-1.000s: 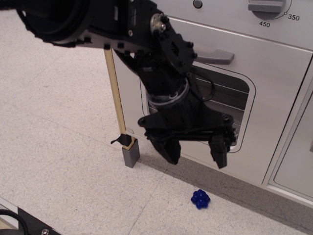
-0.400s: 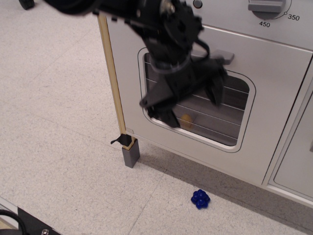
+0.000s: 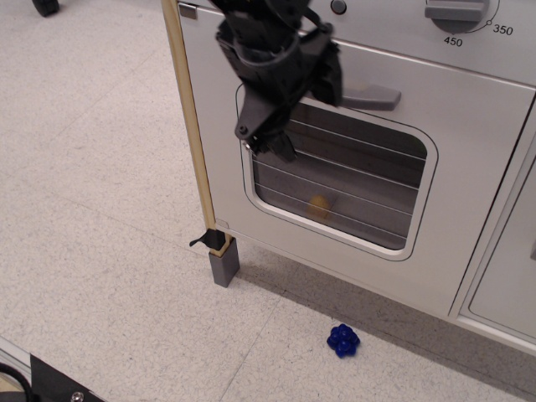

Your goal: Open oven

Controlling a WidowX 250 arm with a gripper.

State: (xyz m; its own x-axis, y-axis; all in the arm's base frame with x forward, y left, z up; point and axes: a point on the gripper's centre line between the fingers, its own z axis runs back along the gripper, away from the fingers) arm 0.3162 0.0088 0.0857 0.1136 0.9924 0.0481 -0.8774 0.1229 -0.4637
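Observation:
The white toy oven (image 3: 469,159) fills the upper right of the view, its door shut. The door has a rounded wire-lined window (image 3: 352,197) and a grey bar handle (image 3: 370,97) above it. A numbered dial (image 3: 459,12) sits on the panel at the top. A wooden edge strip (image 3: 189,126) runs down the oven's left side. My black gripper (image 3: 301,113) is open and empty, held in front of the door's upper left, just left of the handle. One fingertip (image 3: 272,144) is over the window's corner, the other is near the handle's left end.
A small yellow-brown object (image 3: 319,206) lies inside the oven behind the window. A blue knobbly toy (image 3: 342,340) lies on the floor below the door. A grey foot block (image 3: 224,261) stands at the strip's base. A plain white cabinet door (image 3: 512,268) adjoins at right.
My gripper rose from low at the door's bottom edge up and to the left, to the door's top beside the handle, and turned. The oven door has not moved.

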